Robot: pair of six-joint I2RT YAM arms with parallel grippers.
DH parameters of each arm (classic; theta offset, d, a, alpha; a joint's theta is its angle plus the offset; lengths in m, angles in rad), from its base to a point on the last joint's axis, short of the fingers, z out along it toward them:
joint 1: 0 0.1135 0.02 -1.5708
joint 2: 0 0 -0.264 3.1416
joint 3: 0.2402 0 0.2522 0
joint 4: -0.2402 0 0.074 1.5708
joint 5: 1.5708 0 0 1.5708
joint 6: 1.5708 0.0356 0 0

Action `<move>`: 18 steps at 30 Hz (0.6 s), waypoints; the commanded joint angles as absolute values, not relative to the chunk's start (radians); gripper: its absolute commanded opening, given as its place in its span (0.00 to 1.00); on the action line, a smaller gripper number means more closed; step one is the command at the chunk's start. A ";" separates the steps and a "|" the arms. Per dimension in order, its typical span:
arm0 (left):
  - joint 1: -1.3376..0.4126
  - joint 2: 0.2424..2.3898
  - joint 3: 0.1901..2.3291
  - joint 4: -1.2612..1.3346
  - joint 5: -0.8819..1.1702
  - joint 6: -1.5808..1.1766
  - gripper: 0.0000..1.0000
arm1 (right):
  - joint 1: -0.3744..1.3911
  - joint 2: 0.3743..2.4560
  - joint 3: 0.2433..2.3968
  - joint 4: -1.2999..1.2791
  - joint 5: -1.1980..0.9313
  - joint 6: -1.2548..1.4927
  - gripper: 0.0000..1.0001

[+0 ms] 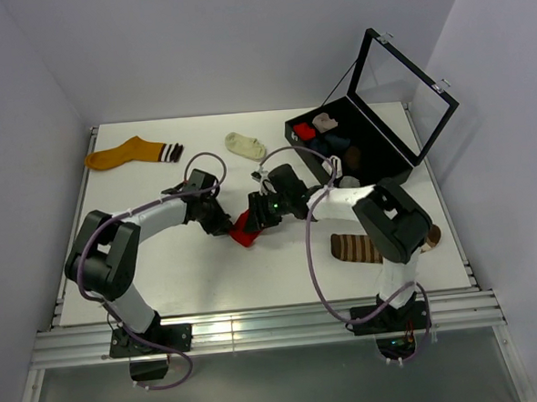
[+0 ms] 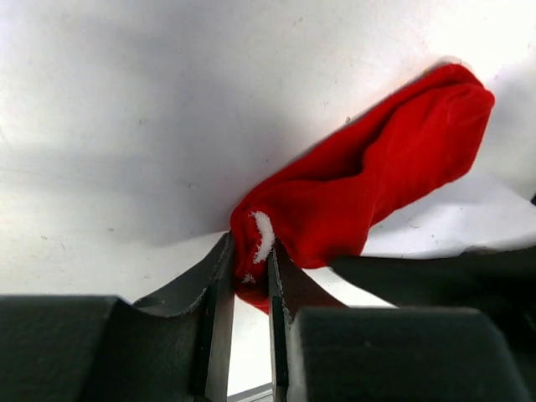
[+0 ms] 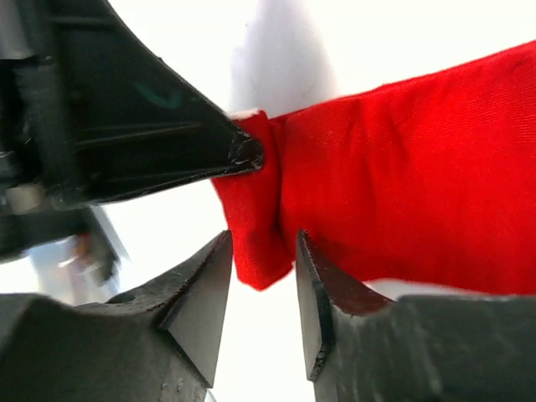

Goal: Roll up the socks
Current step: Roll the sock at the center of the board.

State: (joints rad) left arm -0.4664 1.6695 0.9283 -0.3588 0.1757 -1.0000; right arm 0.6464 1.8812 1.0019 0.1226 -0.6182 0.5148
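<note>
The plain red sock (image 1: 244, 231) lies bunched at the table's middle between both grippers. My left gripper (image 1: 222, 224) is shut on one end of it; in the left wrist view its jaws (image 2: 249, 255) pinch the red sock (image 2: 377, 167). My right gripper (image 1: 255, 211) is narrowly open, its fingers either side of a hanging fold of the red sock (image 3: 394, 167), with the gripper's mid-gap (image 3: 263, 247) on that fold. The short cream sock (image 1: 245, 145) lies at the back middle. A brown striped sock (image 1: 355, 248) lies at the front right, partly under my right arm.
An orange sock with a striped cuff (image 1: 124, 154) lies at the back left. A black box (image 1: 389, 162) with its lid raised stands at the back right and holds several rolled socks. The left gripper's fingertip (image 3: 243, 155) shows in the right wrist view.
</note>
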 commanded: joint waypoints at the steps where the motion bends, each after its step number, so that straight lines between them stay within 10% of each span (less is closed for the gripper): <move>1: -0.469 1.706 0.991 -0.454 0.146 -0.939 0.17 | 0.696 1.746 0.985 0.051 -0.346 0.368 0.44; 18: -0.469 1.761 1.103 -0.537 0.144 -0.920 0.16 | 1.049 1.813 1.072 0.008 0.219 0.078 0.50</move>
